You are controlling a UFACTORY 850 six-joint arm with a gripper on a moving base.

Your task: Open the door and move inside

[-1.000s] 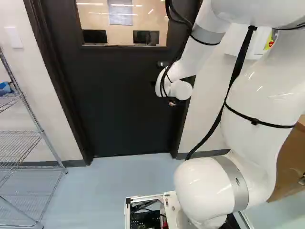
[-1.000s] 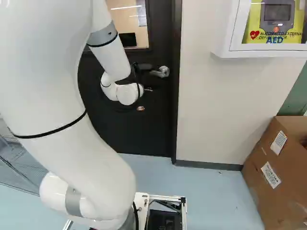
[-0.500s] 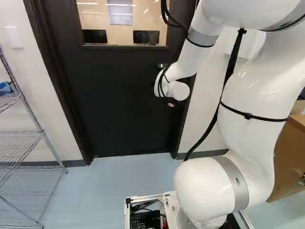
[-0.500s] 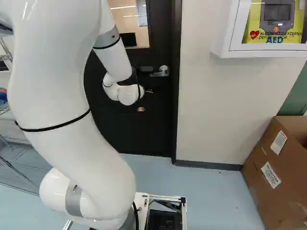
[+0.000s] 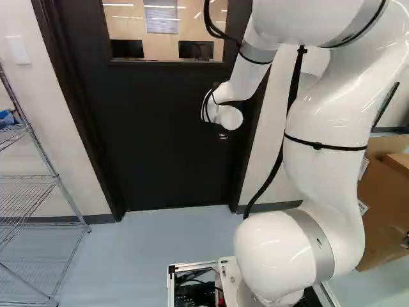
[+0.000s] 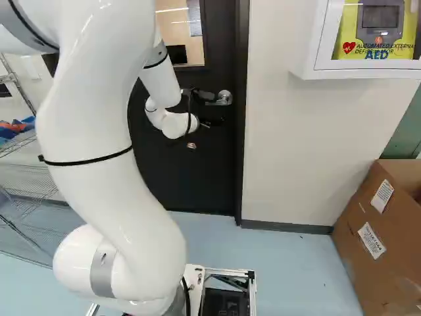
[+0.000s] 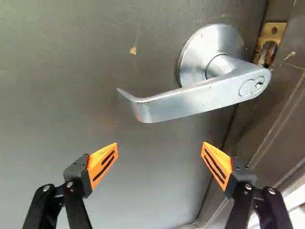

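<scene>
At a shut dark door (image 5: pixel 153 128), with black gripper (image 7: pixel 159 145) spread wide and empty, just short of the silver lever handle (image 7: pixel 195 100) near the door's latch-side edge. Apparently almost through approaching; yet to turn the handle, open up and move inside.

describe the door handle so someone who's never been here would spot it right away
Find the dark door with a window in its upper part. Below the window's level, near the edge on the side of the white wall cabinet, is the handle. It is a silver lever on a round plate, with a keyhole, unlike the small brass latch plate beside it.
</scene>
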